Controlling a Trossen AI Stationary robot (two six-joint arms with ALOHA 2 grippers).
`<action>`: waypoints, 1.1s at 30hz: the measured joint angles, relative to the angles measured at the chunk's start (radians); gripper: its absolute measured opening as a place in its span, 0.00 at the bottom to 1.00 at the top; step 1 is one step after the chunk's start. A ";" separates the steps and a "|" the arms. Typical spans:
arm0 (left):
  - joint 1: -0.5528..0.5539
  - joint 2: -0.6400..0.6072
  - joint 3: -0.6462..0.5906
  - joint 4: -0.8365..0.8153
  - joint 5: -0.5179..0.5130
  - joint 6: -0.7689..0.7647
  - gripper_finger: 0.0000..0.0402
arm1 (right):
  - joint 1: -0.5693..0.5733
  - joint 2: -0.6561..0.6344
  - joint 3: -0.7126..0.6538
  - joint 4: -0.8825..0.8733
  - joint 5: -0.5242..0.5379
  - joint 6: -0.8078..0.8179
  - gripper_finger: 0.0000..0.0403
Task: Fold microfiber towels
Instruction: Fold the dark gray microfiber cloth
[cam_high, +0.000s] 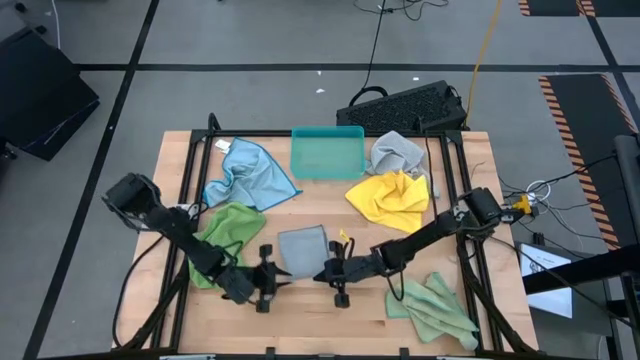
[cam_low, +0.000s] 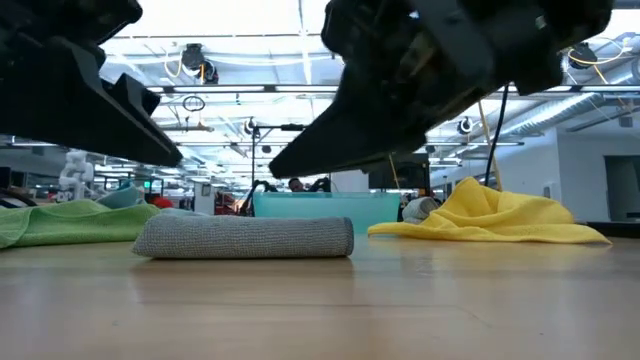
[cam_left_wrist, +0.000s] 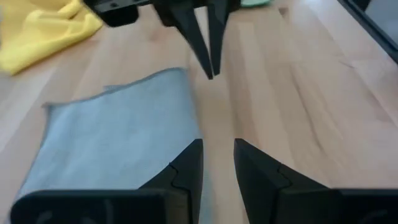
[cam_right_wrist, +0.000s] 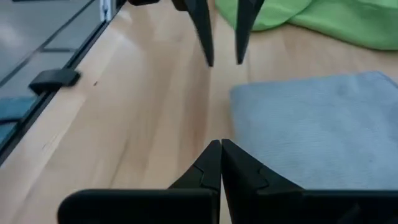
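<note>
Nearest the front edge of the wooden counter (cam_high: 330, 325), the two arms meet tip to tip just in front of a folded grey towel (cam_high: 303, 248). The left tool (cam_high: 268, 284) sits at the towel's front left corner, its fingers parted by a narrow gap and holding nothing. The right tool (cam_high: 326, 273) sits at the front right corner, its fingers pressed together, also empty. In the low view both appear raised well above the counter and the towel, touching neither. The grey towel lies flat as a neat rectangle.

To the front right lies a crumpled pale green towel (cam_high: 432, 309). Left of the grey towel, partly under the left arm, lies a brighter green towel (cam_high: 228, 228). Farther back, a yellow towel (cam_high: 390, 197) is bunched on the right and a light blue towel (cam_high: 245, 175) on the left. At the rear, a teal tray (cam_high: 327, 153) stands centrally, with a second grey towel (cam_high: 396, 152) heaped beside it.
</note>
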 joint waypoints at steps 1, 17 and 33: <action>-0.003 0.021 0.021 -0.010 0.000 0.016 0.23 | 0.008 -0.003 0.000 -0.008 0.001 -0.007 0.01; 0.017 0.015 0.097 -0.194 0.082 0.089 0.23 | 0.020 -0.016 0.000 -0.056 0.028 -0.036 0.01; 0.008 0.015 0.097 -0.226 0.131 -0.005 0.23 | 0.024 -0.015 0.000 -0.086 0.029 -0.080 0.02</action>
